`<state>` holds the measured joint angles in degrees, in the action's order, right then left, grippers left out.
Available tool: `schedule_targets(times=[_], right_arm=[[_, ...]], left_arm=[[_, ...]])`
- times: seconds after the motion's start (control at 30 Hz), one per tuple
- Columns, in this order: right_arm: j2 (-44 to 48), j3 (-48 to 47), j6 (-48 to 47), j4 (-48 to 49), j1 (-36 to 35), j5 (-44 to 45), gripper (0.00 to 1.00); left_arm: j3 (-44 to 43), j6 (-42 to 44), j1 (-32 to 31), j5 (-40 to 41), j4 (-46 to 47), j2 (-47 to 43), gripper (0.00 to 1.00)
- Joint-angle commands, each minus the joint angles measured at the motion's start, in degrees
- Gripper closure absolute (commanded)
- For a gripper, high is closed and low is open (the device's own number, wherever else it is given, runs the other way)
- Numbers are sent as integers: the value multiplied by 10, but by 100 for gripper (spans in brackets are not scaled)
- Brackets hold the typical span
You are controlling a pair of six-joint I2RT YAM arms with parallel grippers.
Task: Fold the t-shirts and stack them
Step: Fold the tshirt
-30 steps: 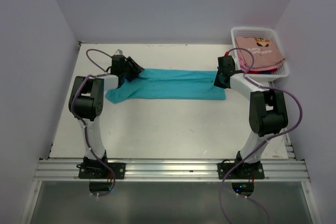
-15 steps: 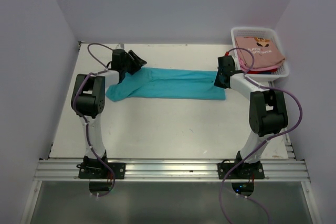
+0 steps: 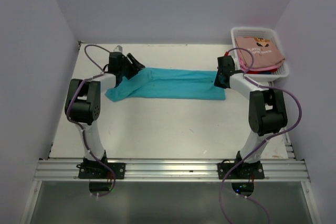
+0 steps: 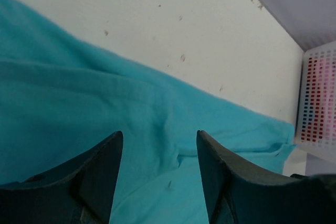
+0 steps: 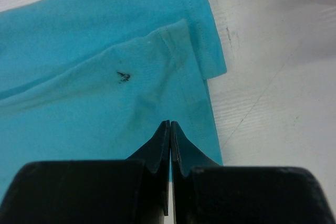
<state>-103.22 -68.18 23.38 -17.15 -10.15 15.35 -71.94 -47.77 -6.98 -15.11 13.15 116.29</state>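
Teal t-shirt (image 3: 173, 83): lies flat on the table (image 3: 157, 124) as 1 long band, running left to right between the 2 arms in the far half of the table; its left end widens and slants toward the near side.
Left gripper (image 4: 160, 139): jaws apart, hanging over the far left part of the band; teal cloth shows below and past the fingers (image 4: 100, 174), and nothing is clamped.
Right gripper (image 5: 169, 125): jaws pressed together, tips down at the shirt's right end, beside a stitched hem; whether any cloth is pinched between them cannot be told.
Dark mark (image 5: 124, 76): 1 small speck on the teal cloth, just ahead of the right tips.
White basket (image 3: 234, 36): far right corner of the table, against the right wall, just right of the right gripper and apart from the teal shirt's end.
Salmon-pink t-shirt (image 3: 258, 50): folded, on top inside the basket, dark print facing up.
Red and blue cloth edges (image 3: 261, 70): peek out under the pink shirt at the basket's near side.
In the way: the right forearm lies between the teal shirt's right end and the basket, and a purple cable (image 3: 301, 109) from that arm loops across the basket's near left corner.
Walls (image 3: 31, 51): close in the table on the left, far and right sides.
Rail (image 3: 168, 169): metal bar along the near edge, carrying both arm bases.
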Motion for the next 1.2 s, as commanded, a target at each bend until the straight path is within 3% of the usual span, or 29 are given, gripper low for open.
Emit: schedule_targets(times=[0.0,0.03,0.13,0.17,0.2,0.4,0.6,1.17], right_arm=[[-22,-23,-3,9,0,-10,100],[-32,-27,-4,11,0,-16,100],[-67,-60,-10,-4,0,-30,100],[-72,-70,-11,-4,0,-34,100],[-78,-73,-13,-3,0,-36,100],[-95,-114,-29,-12,0,-32,100],[-125,-138,-34,-39,0,-39,100],[-59,10,-3,-69,-16,-67,100]], left_arm=[[72,36,7,48,-41,-83,38],[86,40,7,52,-41,-103,39],[123,51,7,69,-34,-127,55],[125,56,7,72,-35,-131,81],[126,60,7,74,-38,-132,98],[132,90,7,81,-8,-131,100],[114,114,8,100,-36,-91,100],[23,98,28,108,-101,24,100]])
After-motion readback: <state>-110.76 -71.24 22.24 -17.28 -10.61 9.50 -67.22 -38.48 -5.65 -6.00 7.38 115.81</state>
